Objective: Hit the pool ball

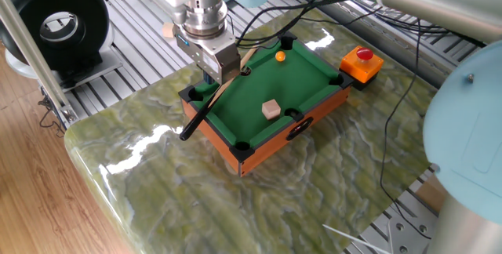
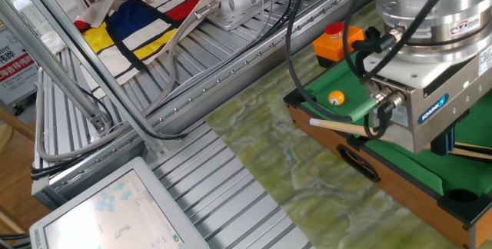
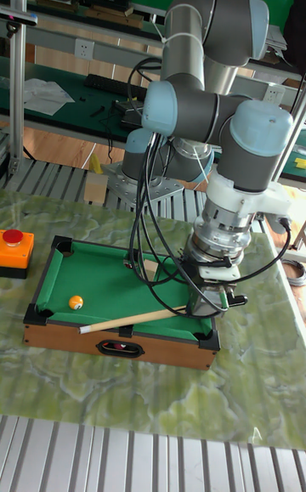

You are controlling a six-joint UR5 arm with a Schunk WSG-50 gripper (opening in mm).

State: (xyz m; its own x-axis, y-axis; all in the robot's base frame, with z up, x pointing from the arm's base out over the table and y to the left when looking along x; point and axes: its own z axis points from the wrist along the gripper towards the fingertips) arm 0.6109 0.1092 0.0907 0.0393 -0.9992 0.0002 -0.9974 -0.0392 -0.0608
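The pool ball point(image 1: 280, 56) point(image 2: 336, 97) point(image 3: 76, 302) is a small orange-yellow sphere resting on the green felt of the mini pool table point(image 1: 304, 66) point(image 3: 110, 281), near a corner pocket. My gripper point(image 1: 219, 77) point(image 3: 209, 305) hangs over the opposite end of the table, above a thin wooden cue stick point(image 1: 198, 117) point(image 2: 338, 127) point(image 3: 127, 320). The cue lies low across the felt. Its pale tip point(image 3: 82, 330) point(image 2: 311, 122) stops a short way from the ball without touching it. The fingertips are partly hidden by the gripper body.
A tan wooden cube point(image 1: 271, 110) sits on the felt near a side pocket. A red button on an orange box point(image 1: 361, 60) point(image 3: 13, 246) stands beside the table's ball end. Cables hang around the arm, and ribbed metal decking borders the marble top point(image 1: 157, 183).
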